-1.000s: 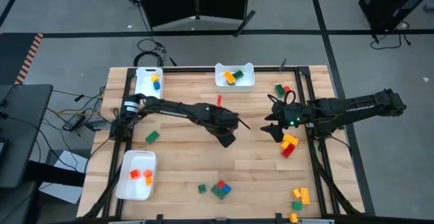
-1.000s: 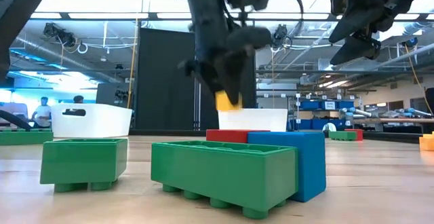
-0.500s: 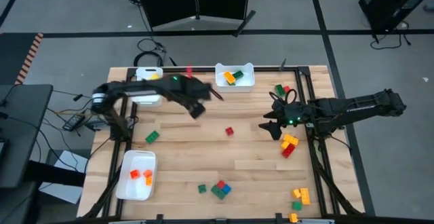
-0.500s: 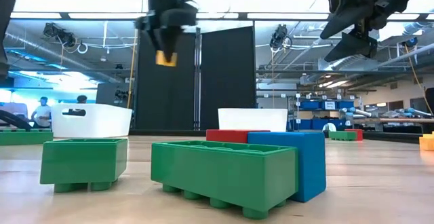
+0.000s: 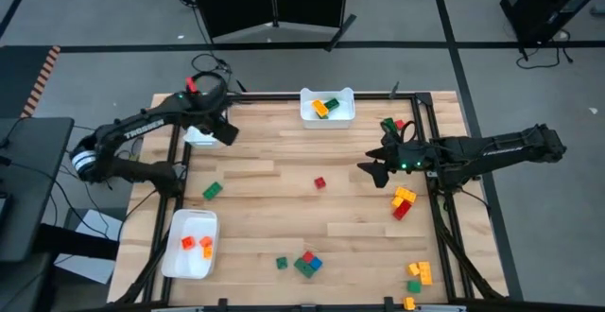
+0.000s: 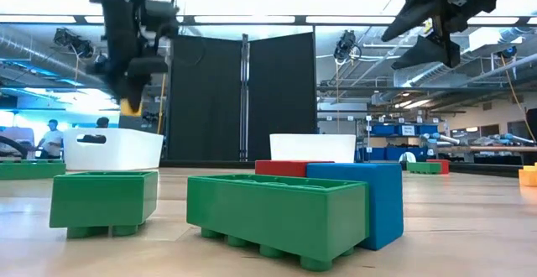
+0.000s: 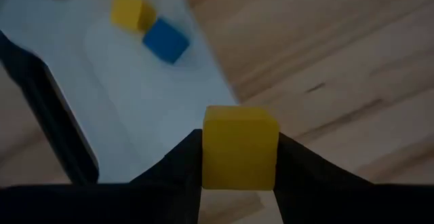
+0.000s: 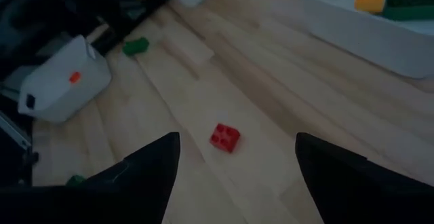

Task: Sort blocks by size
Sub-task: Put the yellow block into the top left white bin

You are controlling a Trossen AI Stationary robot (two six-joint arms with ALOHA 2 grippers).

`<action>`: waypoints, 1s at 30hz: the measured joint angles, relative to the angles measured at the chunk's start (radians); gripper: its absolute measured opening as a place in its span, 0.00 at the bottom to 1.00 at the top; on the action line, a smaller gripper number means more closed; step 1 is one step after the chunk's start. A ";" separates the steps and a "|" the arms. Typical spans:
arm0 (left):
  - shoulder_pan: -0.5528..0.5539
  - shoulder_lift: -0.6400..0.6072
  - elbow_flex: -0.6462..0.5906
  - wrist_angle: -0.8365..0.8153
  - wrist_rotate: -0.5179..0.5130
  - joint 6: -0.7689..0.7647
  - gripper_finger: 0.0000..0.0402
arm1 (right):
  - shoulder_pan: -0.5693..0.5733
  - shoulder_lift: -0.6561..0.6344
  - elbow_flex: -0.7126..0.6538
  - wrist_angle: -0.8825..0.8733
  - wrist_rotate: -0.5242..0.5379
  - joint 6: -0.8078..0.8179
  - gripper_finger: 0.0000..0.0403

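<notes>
**Wooden counter, yellow block at the tray's edge**

Pale plank counter [image 5: 284, 208] inside a black frame, on a grey floor with cables trailing off the left side. Beyond it, seen from the low view: a tall black partition [image 6: 243, 96], ceiling strip lights, shelving, and a person [image 6: 53, 134] far off at the left. Loose blocks [image 5: 305, 263] scattered over the planks in green, red, blue and yellow.

Left claw [image 5: 225, 132] up in the air at the far left corner, pinched narrow on a small yellow block [image 7: 240, 148]. Below it, the rim of a white tray [image 7: 135, 95] already holding one small yellow and one small blue piece.

To do this step well:
- Carry the block fully past the rim, since from the wrist it appears to hang over the line between tray and wood.
- Lower before letting go, so nothing bounces out.
- Part the fingers only a little, then lift straight up.

Right claw [image 5: 371, 172] spread wide and empty, hovering over the counter's right half, with a small red block [image 5: 319, 182] lying near, ahead of it.
</notes>
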 joint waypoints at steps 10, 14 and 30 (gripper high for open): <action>0.305 0.098 -0.052 0.091 0.110 0.155 0.35 | -0.022 0.000 0.000 0.070 0.006 0.000 0.75; 0.346 0.166 -0.052 0.122 0.145 0.221 0.35 | -0.037 0.001 0.000 0.093 0.006 0.001 0.75; 0.352 0.377 -0.033 0.172 0.125 0.191 0.36 | -0.055 0.057 0.000 0.170 0.006 0.002 0.76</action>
